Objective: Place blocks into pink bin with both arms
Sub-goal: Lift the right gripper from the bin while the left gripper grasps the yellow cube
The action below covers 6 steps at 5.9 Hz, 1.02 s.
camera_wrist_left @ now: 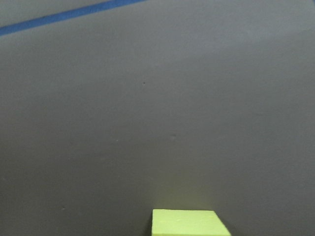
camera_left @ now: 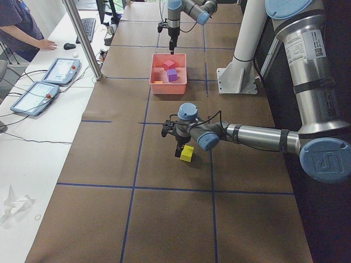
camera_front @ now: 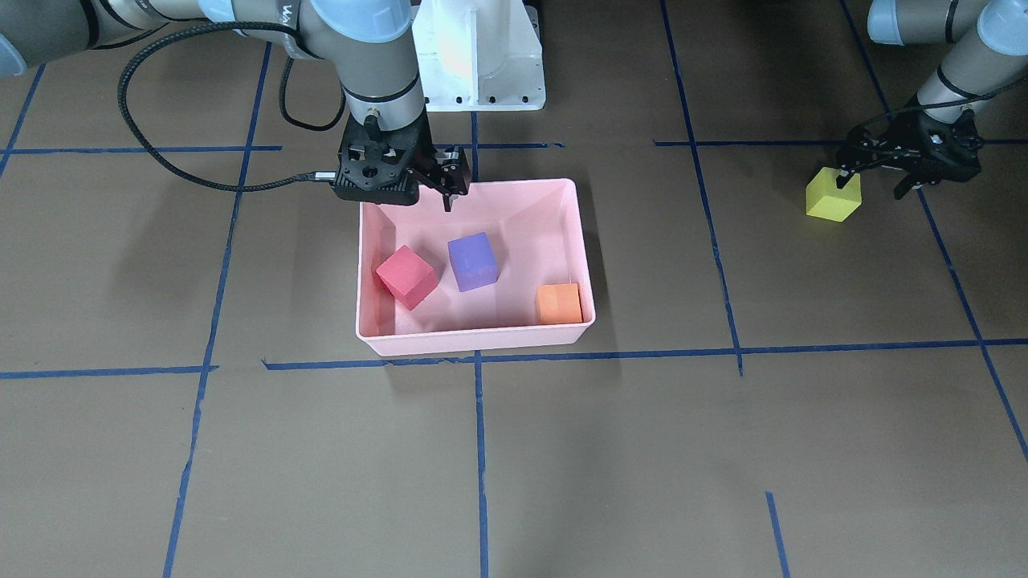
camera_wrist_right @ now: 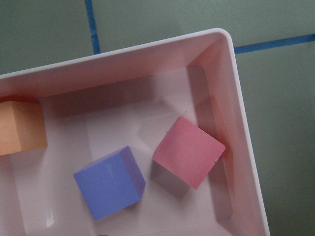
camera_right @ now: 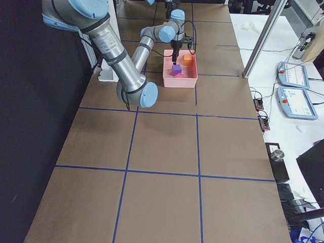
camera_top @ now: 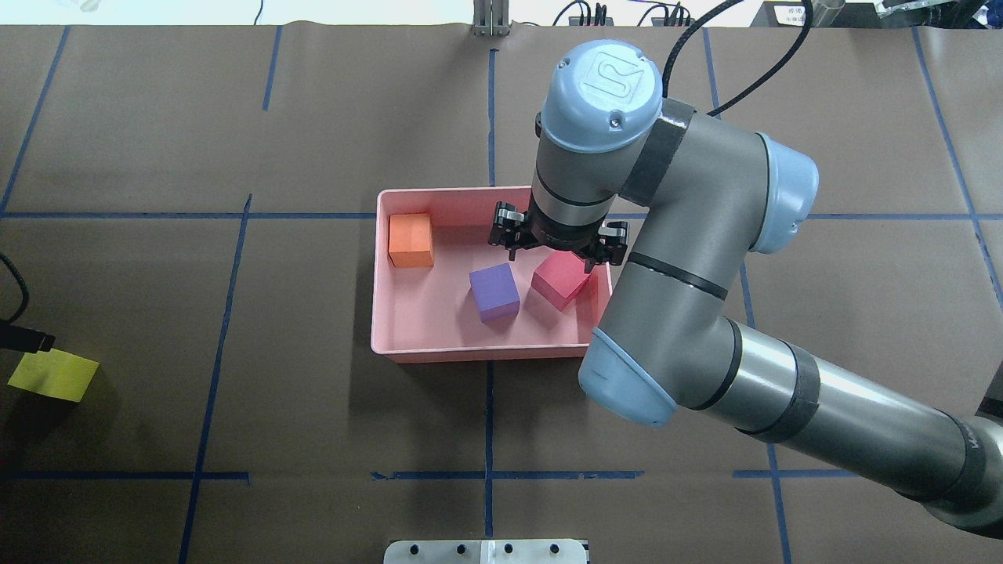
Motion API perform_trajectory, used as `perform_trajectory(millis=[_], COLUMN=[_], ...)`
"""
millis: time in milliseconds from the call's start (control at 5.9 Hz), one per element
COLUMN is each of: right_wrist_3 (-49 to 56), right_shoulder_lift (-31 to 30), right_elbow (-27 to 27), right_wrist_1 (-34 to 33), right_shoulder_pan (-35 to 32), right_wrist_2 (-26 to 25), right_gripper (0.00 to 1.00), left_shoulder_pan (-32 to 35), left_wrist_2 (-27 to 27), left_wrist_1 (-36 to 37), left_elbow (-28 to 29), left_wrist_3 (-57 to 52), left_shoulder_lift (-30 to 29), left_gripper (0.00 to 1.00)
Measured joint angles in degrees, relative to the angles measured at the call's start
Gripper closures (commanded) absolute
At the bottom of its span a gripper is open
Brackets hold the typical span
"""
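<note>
The pink bin (camera_front: 474,341) sits mid-table and holds the red block (camera_front: 406,275), the purple block (camera_front: 473,260) and the orange block (camera_front: 558,303). The right wrist view shows the red block (camera_wrist_right: 188,151) tilted near the bin's wall. My right gripper (camera_front: 447,189) hangs open and empty over the bin's robot-side rim, above the red block (camera_top: 560,280). The yellow-green block (camera_front: 834,195) rests on the table far out on my left side. My left gripper (camera_front: 871,185) is open just above it, one finger over the block's top. The block shows at the bottom edge of the left wrist view (camera_wrist_left: 189,222).
The white pedestal base (camera_front: 482,56) stands behind the bin. A black cable (camera_front: 161,152) loops off the right arm. Blue tape lines (camera_front: 482,449) cross the brown table cover. Tablets (camera_left: 60,71) and a metal post (camera_left: 82,38) stand on the side table.
</note>
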<state>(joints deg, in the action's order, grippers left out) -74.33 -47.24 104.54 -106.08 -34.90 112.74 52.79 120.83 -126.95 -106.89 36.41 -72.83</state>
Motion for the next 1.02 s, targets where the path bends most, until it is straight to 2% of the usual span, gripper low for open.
perform_trajectory(millis=[678, 847, 1017], right_wrist_3=[0.5, 0.6, 0.8], right_shoulder_lift=[-1.9, -2.3, -2.5], right_elbow=[1.3, 1.3, 1.4], right_wrist_1=[0.0, 0.0, 0.0], right_shoulder_pan=[0.0, 0.0, 0.0], right_wrist_2=[-0.2, -0.3, -0.4], right_gripper=[0.0, 0.0, 0.0], left_shoulder_pan=[-5.1, -6.8, -8.1], left_wrist_2=[0.4, 0.3, 0.3], left_wrist_1=[-0.2, -0.2, -0.1], left_elbow=[1.9, 3.1, 4.7], left_wrist_3=[4.6, 5.3, 5.5], left_shoulder_lift=[-0.6, -1.3, -2.5], left_gripper=[0.0, 0.22, 0.56])
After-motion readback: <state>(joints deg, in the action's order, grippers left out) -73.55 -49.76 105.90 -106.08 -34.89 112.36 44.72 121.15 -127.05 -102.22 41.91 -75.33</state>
